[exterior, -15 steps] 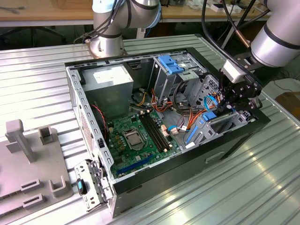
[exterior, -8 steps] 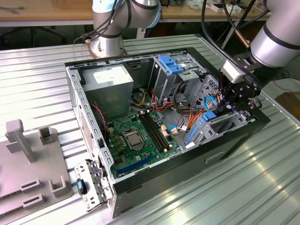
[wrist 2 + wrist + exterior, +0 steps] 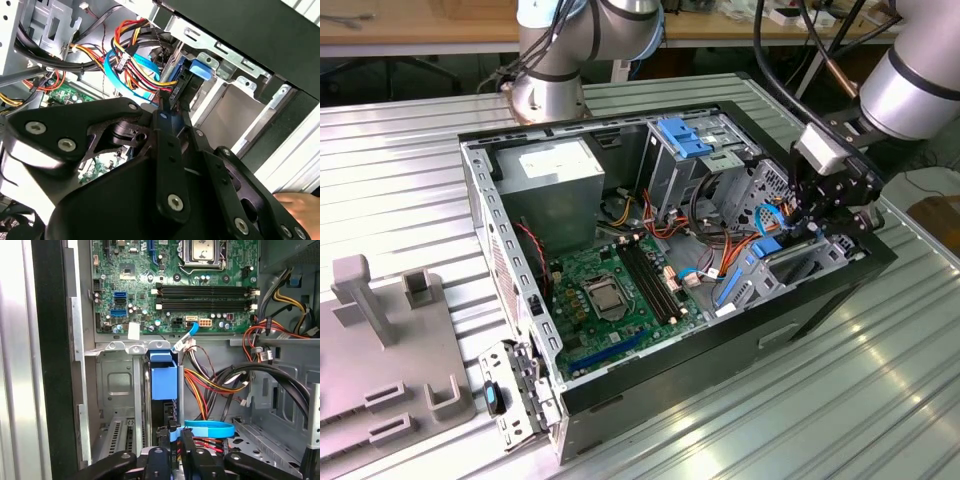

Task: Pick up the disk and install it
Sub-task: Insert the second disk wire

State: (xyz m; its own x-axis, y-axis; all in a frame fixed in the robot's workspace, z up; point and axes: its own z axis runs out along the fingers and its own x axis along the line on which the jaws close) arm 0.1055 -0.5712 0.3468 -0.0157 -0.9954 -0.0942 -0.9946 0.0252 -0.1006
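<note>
tool (image 3: 172, 452) inside case (image 3: 820, 290) | fingers closed on disk (image 3: 164, 377) edge

Bright, even overhead light in the exterior view. The ribbed metal bench (image 3: 880, 380) shows streaky glare, strongest toward the exterior view's right. The computer case (image 3: 520, 300) interior is mildly shadowed, soft-edged shadows. The silver arm (image 3: 915, 90) carries white highlights. In the second wrist view the black hand (image 3: 165, 112) is close, dark and slightly soft; cables (image 3: 135, 65) behind are sharper, well lit. In the first wrist view the green circuit board (image 3: 175, 285) is crisp; the pale bench is overexposed and blurred.
</note>
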